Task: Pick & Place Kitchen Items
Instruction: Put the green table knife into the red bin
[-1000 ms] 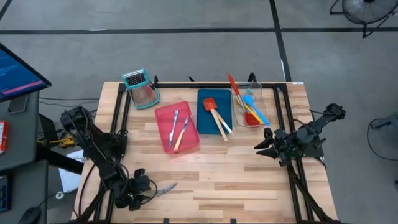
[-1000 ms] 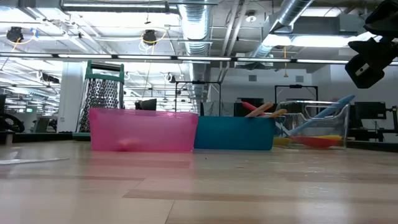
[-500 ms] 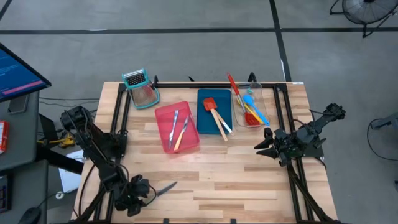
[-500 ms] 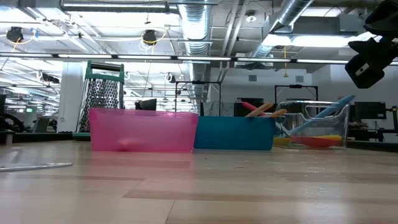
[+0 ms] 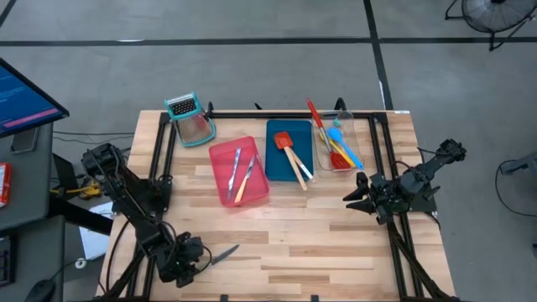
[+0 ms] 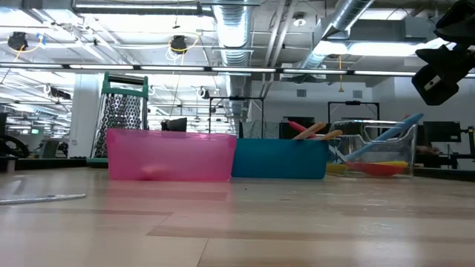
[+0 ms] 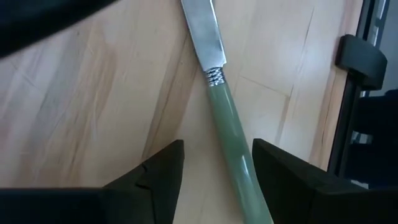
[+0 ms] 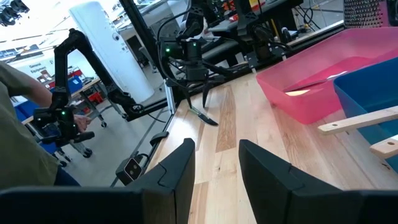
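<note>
A knife (image 5: 225,252) with a pale green handle lies flat on the table near its near left corner. My left gripper (image 5: 203,256) stands open over it, pointing down at a slant. In the left wrist view its fingers (image 7: 163,168) stand on either side of the handle (image 7: 231,134). The pink tray (image 5: 220,158) holds two slim knives (image 5: 240,174), the blue tray (image 5: 277,172) two wooden-handled spatulas (image 5: 294,158), and the clear tray (image 5: 344,117) red, yellow and blue spoons (image 5: 340,144). My right gripper (image 5: 354,195) waits open at the table's right edge, holding nothing. My left gripper straddles the knife's green handle (image 7: 239,155) from above, slanting, with its fingers across the handle. The handle runs close along the inner side of one finger (image 7: 280,174); whether it touches, I cannot tell. The knife rests flat on the table.
A teal-framed grater (image 5: 190,119) stands at the far left, behind the pink tray. The three trays sit side by side across the table's far half. Bare wood lies between the trays and the near edge. Black frame rails (image 5: 159,168) run along both sides.
My left gripper has rolled about its own pointing line while staying almost in place over the knife. The knife has turned a little on the table, its blade swinging toward the far edge, and it still lies flat.
</note>
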You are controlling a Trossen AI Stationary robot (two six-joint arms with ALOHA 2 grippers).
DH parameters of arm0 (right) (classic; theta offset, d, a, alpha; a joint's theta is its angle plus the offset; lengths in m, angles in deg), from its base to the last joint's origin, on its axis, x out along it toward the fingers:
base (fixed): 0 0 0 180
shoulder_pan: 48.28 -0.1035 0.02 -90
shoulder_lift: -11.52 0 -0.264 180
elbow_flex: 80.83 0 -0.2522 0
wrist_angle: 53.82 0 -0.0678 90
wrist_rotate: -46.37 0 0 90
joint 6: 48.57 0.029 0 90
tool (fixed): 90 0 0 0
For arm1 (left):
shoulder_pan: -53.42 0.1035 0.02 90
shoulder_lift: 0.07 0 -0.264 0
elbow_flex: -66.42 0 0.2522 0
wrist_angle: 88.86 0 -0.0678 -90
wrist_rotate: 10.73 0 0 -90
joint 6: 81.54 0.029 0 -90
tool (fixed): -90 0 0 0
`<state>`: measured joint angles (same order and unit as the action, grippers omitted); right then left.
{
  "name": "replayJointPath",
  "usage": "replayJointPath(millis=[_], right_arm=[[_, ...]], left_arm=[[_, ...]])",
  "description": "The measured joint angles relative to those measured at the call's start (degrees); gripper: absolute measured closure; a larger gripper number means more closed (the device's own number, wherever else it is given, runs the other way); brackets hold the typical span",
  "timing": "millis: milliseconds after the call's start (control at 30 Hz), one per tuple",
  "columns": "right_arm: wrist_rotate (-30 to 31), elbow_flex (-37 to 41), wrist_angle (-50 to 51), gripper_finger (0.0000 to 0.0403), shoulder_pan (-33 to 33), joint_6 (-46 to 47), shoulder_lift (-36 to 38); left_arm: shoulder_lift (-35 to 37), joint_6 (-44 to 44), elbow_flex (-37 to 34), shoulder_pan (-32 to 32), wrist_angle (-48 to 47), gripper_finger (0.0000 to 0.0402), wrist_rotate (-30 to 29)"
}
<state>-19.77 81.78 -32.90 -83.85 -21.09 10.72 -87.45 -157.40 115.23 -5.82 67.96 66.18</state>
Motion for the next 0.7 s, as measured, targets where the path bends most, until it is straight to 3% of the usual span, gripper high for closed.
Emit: replayJointPath(millis=[300,500,700], right_arm=[[0.0,0.0,0.0,0.028,0.0,0.0,0.0],[0.0,0.0,0.0,0.0279,0.0,0.0,0.0],[0.0,0.0,0.0,0.028,0.0,0.0,0.0]], left_arm=[[-4.0,-2.4,3.3,1.1,0.3,0.0234,0.4],[-10.7,3.4,8.3,1.3,0.6,0.024,1.7],[-11.9,3.1,8.6,1.9,-0.2,0.0261,2.3]])
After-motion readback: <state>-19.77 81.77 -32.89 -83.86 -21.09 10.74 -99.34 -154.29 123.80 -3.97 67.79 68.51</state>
